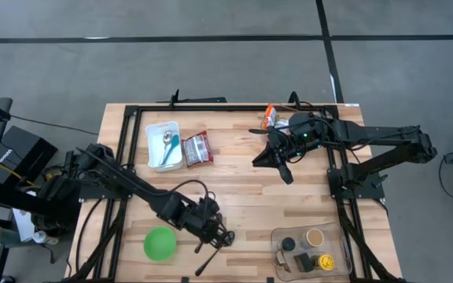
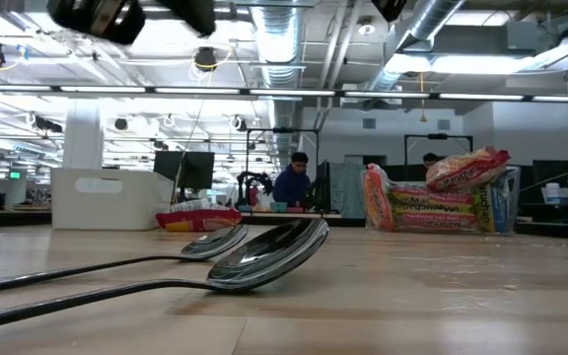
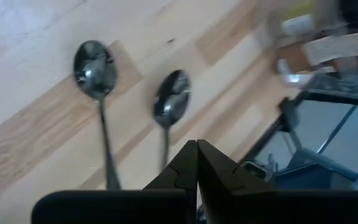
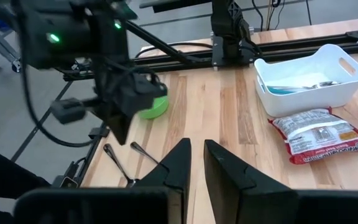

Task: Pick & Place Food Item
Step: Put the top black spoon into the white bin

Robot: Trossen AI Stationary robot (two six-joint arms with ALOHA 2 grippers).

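Red snack packet [image 1: 197, 148] untouched at eleven o'clock beside white bin [image 1: 149, 130], left gripper [image 3: 197, 149] pinched closed, empty, at six over spoons [image 3: 96, 62], right gripper [image 4: 196, 155] narrowly parted, empty, at two: picking and placing seemingly all ahead.

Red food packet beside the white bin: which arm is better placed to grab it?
Probably right. The right gripper hangs nearer the red food packet; the left gripper is down by the green bowl and spoons.
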